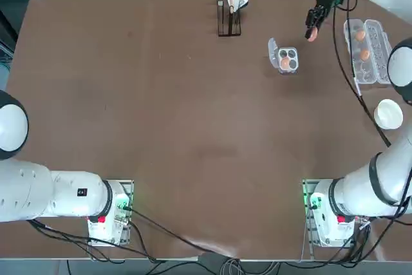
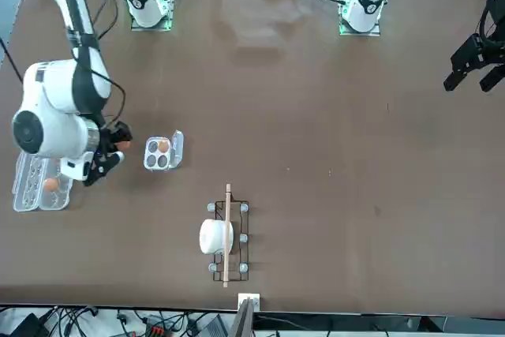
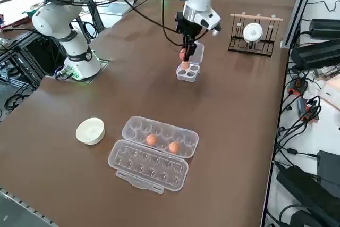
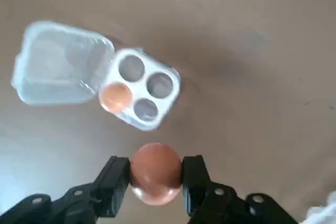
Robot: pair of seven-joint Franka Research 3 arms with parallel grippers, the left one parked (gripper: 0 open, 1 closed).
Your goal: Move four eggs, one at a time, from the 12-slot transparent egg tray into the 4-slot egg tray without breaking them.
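Observation:
My right gripper [image 4: 156,174] is shut on an orange-brown egg [image 4: 156,171] and hangs in the air between the two trays, a short way from the 4-slot egg tray [image 4: 157,106]. In the top view the gripper [image 1: 312,32] is to the right of that small tray [image 1: 291,56]. One egg [image 4: 115,96] sits in a cup of the small tray, whose lid flap lies open. The 12-slot transparent egg tray [image 1: 375,75] lies at the right table edge with two eggs [image 1: 361,35] [image 1: 365,55] in it. The side view shows the gripper [image 3: 183,54] above the small tray [image 3: 192,74].
A white round bowl [image 1: 389,114] sits near the right edge, closer to the bases than the long tray. A black wire rack [image 1: 230,24] holding a white object and a wooden stick stands at the far middle of the table.

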